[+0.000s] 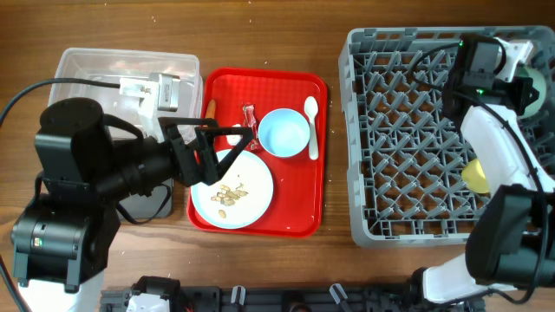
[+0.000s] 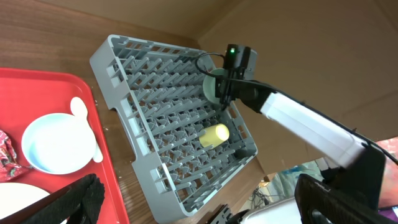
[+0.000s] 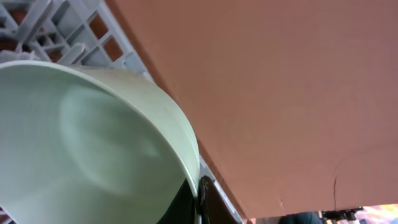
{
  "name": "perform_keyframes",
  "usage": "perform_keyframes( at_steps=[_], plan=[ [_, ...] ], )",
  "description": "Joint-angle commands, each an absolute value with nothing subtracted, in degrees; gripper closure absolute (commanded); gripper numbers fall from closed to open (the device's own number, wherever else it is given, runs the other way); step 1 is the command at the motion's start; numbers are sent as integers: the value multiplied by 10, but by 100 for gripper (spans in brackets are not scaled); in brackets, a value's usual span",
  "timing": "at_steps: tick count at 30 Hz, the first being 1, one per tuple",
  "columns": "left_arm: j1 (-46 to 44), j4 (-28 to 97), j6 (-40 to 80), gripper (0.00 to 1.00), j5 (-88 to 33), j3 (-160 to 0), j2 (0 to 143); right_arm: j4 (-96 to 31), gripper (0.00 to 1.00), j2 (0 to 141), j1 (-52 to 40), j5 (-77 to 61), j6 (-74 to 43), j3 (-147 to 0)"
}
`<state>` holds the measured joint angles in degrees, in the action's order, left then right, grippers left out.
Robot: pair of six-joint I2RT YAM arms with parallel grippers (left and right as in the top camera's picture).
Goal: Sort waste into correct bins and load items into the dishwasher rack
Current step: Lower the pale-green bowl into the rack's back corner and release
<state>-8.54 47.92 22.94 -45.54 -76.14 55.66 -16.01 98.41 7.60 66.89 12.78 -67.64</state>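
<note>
My right gripper [image 1: 512, 82] is shut on the rim of the pale green bowl [image 1: 535, 87], held on edge at the far right corner of the grey dishwasher rack [image 1: 416, 130]. The bowl fills most of the left half of the right wrist view [image 3: 87, 143]. A yellow cup [image 1: 475, 176] lies in the rack. My left gripper [image 1: 238, 143] is open and empty above the white plate [image 1: 251, 204], which carries beige scraps [image 1: 230, 192]. The pale blue bowl [image 1: 284, 132], white spoon [image 1: 312, 126] and red wrapper [image 1: 250, 115] lie on the red tray [image 1: 299, 221].
The clear tub [image 1: 87, 65] stands at the back left with a white crumpled thing [image 1: 143, 91] inside. An orange piece [image 1: 208, 107] sits at the red tray's left edge. My left arm hides most of the black tray [image 1: 149, 206].
</note>
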Motion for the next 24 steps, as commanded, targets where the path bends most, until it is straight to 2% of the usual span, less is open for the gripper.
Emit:
perform_keyframes(
  at_steps=[1,24],
  plan=[
    [-88,478,216,0,-464,-768,557,-157,96,1009,77,669,135,-685],
    [-88,478,216,0,-464,-768,557,-202,96,1015,31,677,133,-677]
  ],
)
